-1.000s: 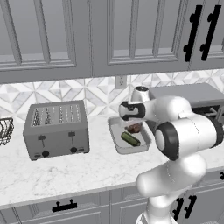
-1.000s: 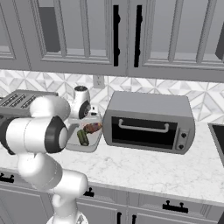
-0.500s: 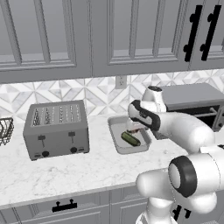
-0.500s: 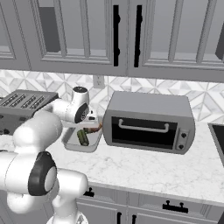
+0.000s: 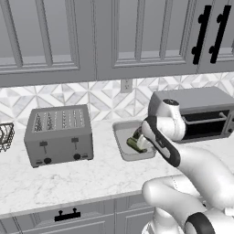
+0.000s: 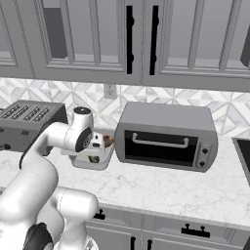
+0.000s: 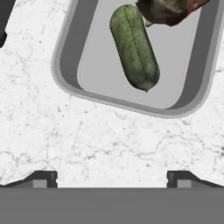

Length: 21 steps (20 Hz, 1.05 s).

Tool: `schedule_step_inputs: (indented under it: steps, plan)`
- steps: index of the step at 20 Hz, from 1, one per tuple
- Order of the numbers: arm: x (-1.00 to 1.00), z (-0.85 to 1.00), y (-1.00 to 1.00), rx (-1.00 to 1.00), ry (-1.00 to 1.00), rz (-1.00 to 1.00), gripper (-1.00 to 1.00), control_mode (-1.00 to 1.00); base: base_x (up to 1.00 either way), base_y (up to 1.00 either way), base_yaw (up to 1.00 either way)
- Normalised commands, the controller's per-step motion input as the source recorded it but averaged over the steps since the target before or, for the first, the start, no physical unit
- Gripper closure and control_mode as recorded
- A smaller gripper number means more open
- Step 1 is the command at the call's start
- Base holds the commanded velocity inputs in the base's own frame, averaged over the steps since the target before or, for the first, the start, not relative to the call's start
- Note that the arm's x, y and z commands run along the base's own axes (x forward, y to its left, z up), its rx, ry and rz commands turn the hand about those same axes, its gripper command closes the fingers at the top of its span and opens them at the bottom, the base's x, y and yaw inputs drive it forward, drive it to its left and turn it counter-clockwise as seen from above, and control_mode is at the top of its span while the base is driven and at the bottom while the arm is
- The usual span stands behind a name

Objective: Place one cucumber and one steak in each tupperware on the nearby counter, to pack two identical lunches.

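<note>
Marble-veined white bench (image 5: pixel 68 183) between toaster (image 5: pixel 58 134) and toaster oven (image 6: pixel 166 135) carries the grey tupperware (image 7: pixel 68 65), where a cucumber (image 7: pixel 134 46) and a steak (image 7: pixel 168 9) are already laid touching. The hand (image 7: pixel 112 178) is spread wide and empty above the bench, just near of the tub. The cucumber is probably firm, light and a bit slick, so it would best be pinched across its middle.

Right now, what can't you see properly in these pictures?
- The steak: cut off by the top edge of the hand view, and mostly behind the arm in the right base view.
- The cucumber: partly hidden by the arm in the left base view.
- The tupperware: half covered by the arm in the right base view.
- A second tupperware: none can be made out.
- The wire basket: cut off by the left edge of the left base view.
</note>
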Motion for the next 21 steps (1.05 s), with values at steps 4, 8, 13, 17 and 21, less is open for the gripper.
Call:
schedule_step_inputs:
  steps: [4,8,13,17,21]
  plan:
    - [-0.32,0.6,-0.02,-0.01,0.3,0.0,-1.0,-1.0,0.0,0.0,0.0]
    - [-0.51,0.8,-0.3,0.0,0.2,-0.03,-1.0,-1.0,0.0,0.0,0.0]
    - [-0.55,0.41,-0.19,-0.01,0.02,-0.16,-1.0,-1.0,0.0,0.0,0.0]
    - [-0.52,0.12,0.0,-0.09,-0.09,-0.19,-1.0,-1.0,0.0,0.0,0.0]
    - [-0.12,0.49,0.01,-0.05,-0.2,-0.1,-1.0,-1.0,0.0,0.0,0.0]
